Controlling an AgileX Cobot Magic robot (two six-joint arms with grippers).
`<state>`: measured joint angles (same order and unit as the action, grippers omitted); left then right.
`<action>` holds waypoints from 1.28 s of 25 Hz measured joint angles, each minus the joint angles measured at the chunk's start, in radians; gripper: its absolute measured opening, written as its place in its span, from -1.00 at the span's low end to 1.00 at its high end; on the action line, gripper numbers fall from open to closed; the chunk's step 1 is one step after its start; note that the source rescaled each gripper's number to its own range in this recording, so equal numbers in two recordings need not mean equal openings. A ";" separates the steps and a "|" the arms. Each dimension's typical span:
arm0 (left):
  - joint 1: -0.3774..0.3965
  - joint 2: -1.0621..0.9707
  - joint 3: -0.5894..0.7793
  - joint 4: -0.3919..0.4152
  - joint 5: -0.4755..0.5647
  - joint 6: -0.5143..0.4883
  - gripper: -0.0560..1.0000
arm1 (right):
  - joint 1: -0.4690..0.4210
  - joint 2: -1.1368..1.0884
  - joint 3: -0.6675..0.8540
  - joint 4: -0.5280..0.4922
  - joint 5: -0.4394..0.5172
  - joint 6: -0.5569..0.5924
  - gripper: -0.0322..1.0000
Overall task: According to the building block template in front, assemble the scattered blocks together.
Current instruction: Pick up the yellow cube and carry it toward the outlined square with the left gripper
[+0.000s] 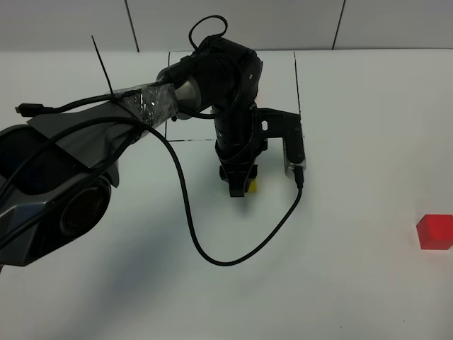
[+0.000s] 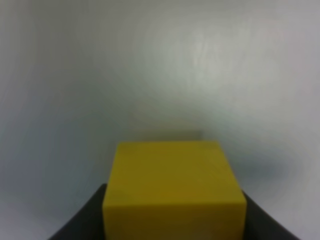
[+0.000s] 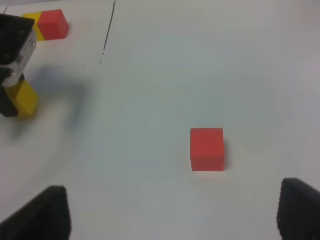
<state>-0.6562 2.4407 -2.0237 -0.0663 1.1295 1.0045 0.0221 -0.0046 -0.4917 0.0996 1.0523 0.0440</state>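
Shows jaws of left gripper (image 1: 238,185) clamped on flat sides of yellow block (image 2: 172,190), seemingly rigid, light, slick; right gripper (image 3: 172,200) gaping.

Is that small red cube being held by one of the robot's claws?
No, the small red cube sits free on the white table, with the right gripper open and short of it.

1. The left arm (image 1: 152,103) reaches in from the left, its wrist bent so the pincer points straight down.
2. The left pincer (image 1: 238,188) is clamped on a yellow block (image 2: 172,190), with one dark finger on either side.
3. The right pincer (image 3: 175,210) is spread wide, its fingertips (image 3: 50,212) well apart and gripping nothing.
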 joint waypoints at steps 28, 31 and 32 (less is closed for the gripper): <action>0.000 -0.003 -0.011 0.018 -0.018 0.001 0.69 | 0.000 0.000 0.000 0.000 0.000 0.000 0.86; 0.000 -0.030 -0.013 0.018 -0.014 -0.005 0.69 | 0.000 0.000 0.000 0.000 0.000 -0.001 0.86; 0.000 -0.048 -0.013 0.019 -0.014 -0.014 0.69 | 0.000 0.000 0.000 0.000 0.000 -0.001 0.86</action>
<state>-0.6562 2.3926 -2.0371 -0.0471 1.1154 0.9903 0.0221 -0.0046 -0.4917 0.0996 1.0523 0.0431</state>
